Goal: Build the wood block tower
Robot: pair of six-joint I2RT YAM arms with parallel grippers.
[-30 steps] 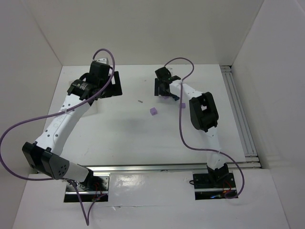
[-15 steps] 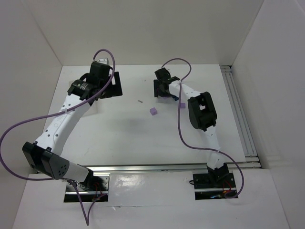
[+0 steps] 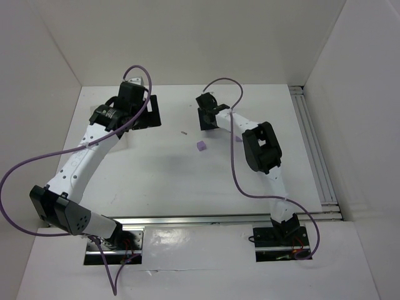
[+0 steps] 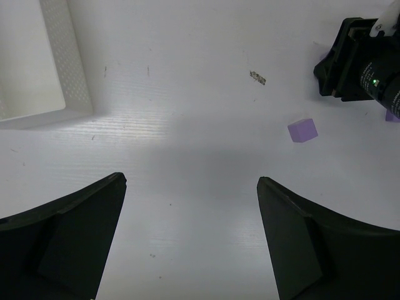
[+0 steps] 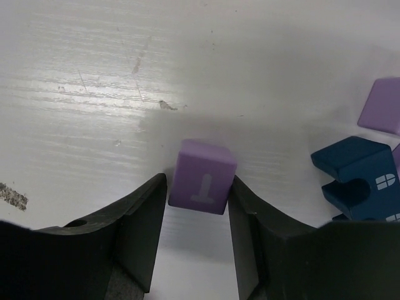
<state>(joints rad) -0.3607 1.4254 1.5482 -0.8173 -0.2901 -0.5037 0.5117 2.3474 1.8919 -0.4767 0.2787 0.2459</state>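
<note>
Robot lab — white enclosure walls (image 3: 187,44); bolted arms (image 3: 81,161).

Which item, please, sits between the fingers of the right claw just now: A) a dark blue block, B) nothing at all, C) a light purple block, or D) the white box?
C: the right wrist view shows a light purple block flanked on both sides by the fingers of the right claw, with the dark blue block lying off to one side.
</note>
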